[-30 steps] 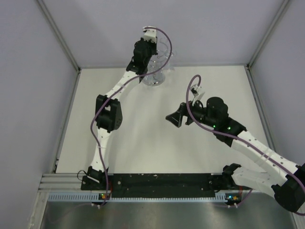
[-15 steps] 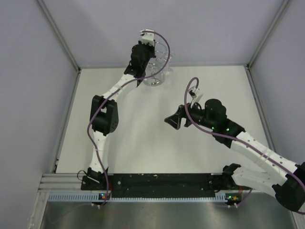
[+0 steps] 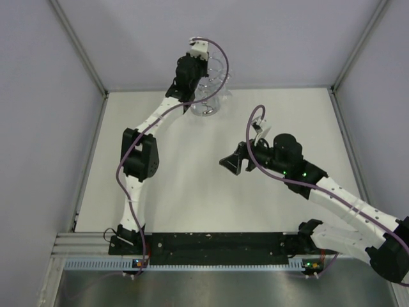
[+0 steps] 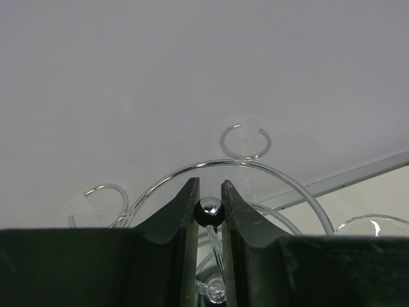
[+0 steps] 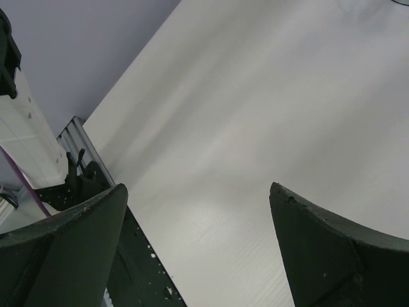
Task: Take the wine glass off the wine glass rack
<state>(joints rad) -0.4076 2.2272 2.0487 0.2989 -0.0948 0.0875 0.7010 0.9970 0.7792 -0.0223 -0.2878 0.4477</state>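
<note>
The wine glass rack (image 3: 209,96) is a chrome wire stand at the table's far edge. In the left wrist view its wire ring (image 4: 255,169) arcs past my fingers. My left gripper (image 4: 209,187) is shut on the chrome ball (image 4: 209,211) on top of the rack's post; it also shows in the top view (image 3: 203,78). A clear wine glass hangs with its foot (image 4: 246,128) in a far loop. Other glass feet show at the left (image 4: 86,208) and right (image 4: 377,227). My right gripper (image 3: 227,160) is open and empty over the middle of the table (image 5: 243,115).
Grey walls close in the table on the left, back and right. The rack stands close to the back wall (image 3: 268,45). A black rail (image 3: 211,244) with the arm bases runs along the near edge, and shows in the right wrist view (image 5: 96,182).
My left wrist has stayed nearly still at the rack's top, staying shut on it. My right gripper has barely moved.
</note>
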